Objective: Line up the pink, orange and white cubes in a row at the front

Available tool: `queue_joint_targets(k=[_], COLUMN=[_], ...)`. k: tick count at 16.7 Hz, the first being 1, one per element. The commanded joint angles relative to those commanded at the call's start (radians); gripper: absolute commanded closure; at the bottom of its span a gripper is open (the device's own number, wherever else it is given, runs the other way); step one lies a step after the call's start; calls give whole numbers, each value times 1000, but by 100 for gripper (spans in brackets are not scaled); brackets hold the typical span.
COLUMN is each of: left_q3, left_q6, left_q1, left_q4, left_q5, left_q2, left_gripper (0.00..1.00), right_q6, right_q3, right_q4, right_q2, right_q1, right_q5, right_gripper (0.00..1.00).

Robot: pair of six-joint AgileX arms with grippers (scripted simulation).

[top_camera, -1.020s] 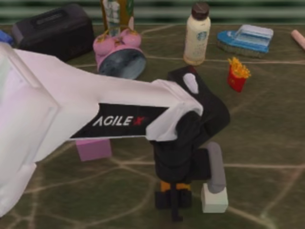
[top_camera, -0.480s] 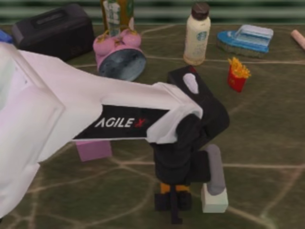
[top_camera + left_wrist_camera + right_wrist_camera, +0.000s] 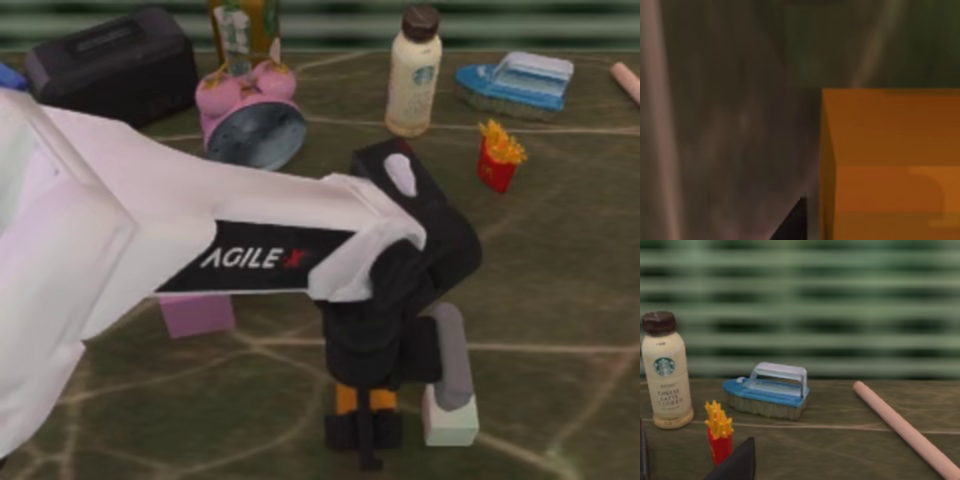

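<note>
My left arm reaches across the table to the front middle. Its gripper (image 3: 363,430) points down, and its black fingers straddle the small orange cube (image 3: 365,398). The left wrist view shows a thin gap between one fingertip (image 3: 792,222) and the orange cube (image 3: 890,160), so the gripper is open. The off-white cube (image 3: 449,425) sits just right of the orange one, apart from it. Farther left and a little farther back lies the light pink cube (image 3: 196,314), half hidden under the arm. My right gripper (image 3: 782,474) is parked out of the top view, open.
Along the back stand a black tissue box (image 3: 110,60), a pink alarm clock (image 3: 250,112), a printed can (image 3: 245,30), a cream bottle (image 3: 413,75), a blue brush (image 3: 515,78) and a pink rod (image 3: 627,80). A red fries carton (image 3: 497,158) is at mid right.
The left gripper's fingers have slid slightly toward the front edge, and more of the orange cube's top shows. The white and pink cubes have not moved.
</note>
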Motion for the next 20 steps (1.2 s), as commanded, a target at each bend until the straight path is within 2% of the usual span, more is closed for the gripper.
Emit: queue_joint_targets(k=[1, 2, 11, 17, 20], left_q3=[0, 0, 3, 115, 146], left_q6=[0, 0, 1, 0, -1], left_q1=[0, 0, 1, 16, 22], left_q4=[0, 0, -3, -200, -246], left_q5=[0, 0, 0, 0, -1], left_q2=[0, 0, -2, -74, -101], left_gripper=[2, 0, 0, 0, 0], right_q6=[0, 0, 0, 0, 0], right_q3=[0, 0, 0, 0, 0], right_q4=[0, 0, 0, 0, 0], right_q2=[0, 0, 0, 0, 0], right_q1=[0, 0, 0, 0, 0], right_q5=[0, 0, 0, 0, 0], right_gripper=[0, 0, 0, 0, 0])
